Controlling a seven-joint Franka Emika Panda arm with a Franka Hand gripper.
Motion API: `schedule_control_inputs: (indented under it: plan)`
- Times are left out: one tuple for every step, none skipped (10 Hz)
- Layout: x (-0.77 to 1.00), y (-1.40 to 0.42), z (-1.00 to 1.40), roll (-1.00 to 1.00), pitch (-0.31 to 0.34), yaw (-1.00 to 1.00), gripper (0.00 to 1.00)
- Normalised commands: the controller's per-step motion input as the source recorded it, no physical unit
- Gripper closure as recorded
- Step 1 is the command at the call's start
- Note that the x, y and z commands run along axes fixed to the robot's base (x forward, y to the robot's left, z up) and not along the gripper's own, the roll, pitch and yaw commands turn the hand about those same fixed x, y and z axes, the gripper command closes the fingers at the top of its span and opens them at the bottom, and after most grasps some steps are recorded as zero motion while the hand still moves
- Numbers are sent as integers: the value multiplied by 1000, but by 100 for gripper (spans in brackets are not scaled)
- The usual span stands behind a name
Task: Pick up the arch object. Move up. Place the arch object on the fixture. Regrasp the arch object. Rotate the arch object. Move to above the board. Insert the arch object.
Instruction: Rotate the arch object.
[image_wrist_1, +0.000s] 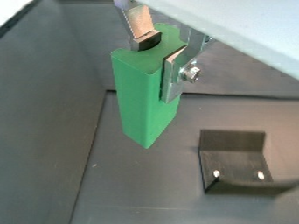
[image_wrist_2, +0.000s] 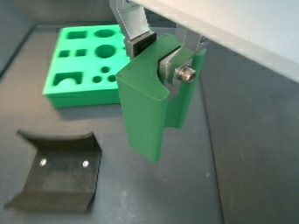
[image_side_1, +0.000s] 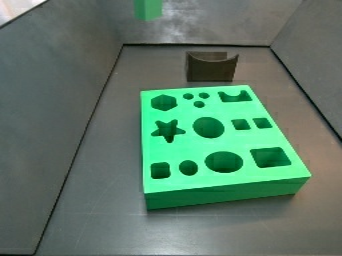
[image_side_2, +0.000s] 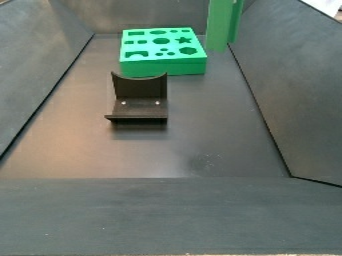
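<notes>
My gripper (image_wrist_1: 162, 57) is shut on the arch object (image_wrist_1: 143, 96), a small bright-green oblong block that hangs upright in the air, long side down. One finger (image_wrist_2: 138, 42) presses its top notch and the opposite finger (image_wrist_2: 176, 68) its side. The arch object (image_side_2: 222, 22) shows high up at the frame edge in both side views, near the far wall (image_side_1: 150, 8); the gripper itself is cut off there. The dark fixture (image_side_2: 136, 100) stands on the floor, below and apart from the block (image_wrist_2: 149, 105). The board (image_side_1: 221, 193) lies flat beside the fixture (image_side_1: 210, 66).
Dark sloping walls (image_side_2: 40, 90) enclose the dark floor (image_side_2: 174, 150) on all sides. The board (image_wrist_2: 84, 94) lies beyond the fixture (image_wrist_2: 59, 166) in a wrist view, and the fixture (image_wrist_1: 233, 144) is off to the block's side.
</notes>
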Motion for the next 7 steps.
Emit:
schedule_control_inputs:
  plan:
    - [-23,18,22,-80,37,-1000,100]
    - [-21,18,24,-93,42,-1000,100]
    - [-19,19,26,-111,50,-1000,100]
    - [-18,19,27,-138,62,-1000,100]
    - [-15,19,29,-142,62,-697,100]
    - [-13,19,31,-142,60,-474,100]
    - [-11,19,32,-141,58,-313,100]
